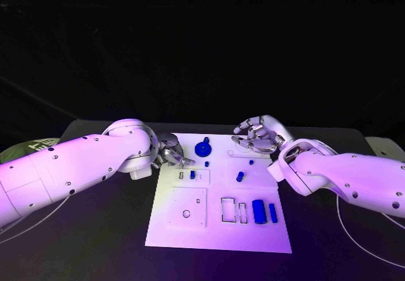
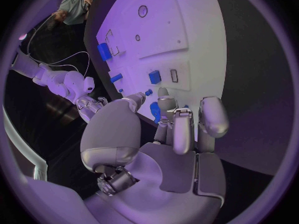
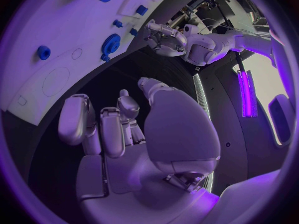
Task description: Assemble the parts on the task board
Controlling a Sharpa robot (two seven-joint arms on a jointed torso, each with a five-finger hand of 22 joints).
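A robot lab: black table [image 1: 101,234], white task board [image 1: 181,231], dark backdrop

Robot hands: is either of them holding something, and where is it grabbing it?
Nothing is held. The left robot hand and the right robot hand hover with fingers apart over the far end of the task board; the blue parts lie untouched.

Board's near half lies open; both hands [image 1: 171,153] [image 1: 257,136] crowd the far end — gear [image 1: 203,147] between.

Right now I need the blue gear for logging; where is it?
Head view: the blue gear sits at the task board's far edge, between the left hand and right hand.
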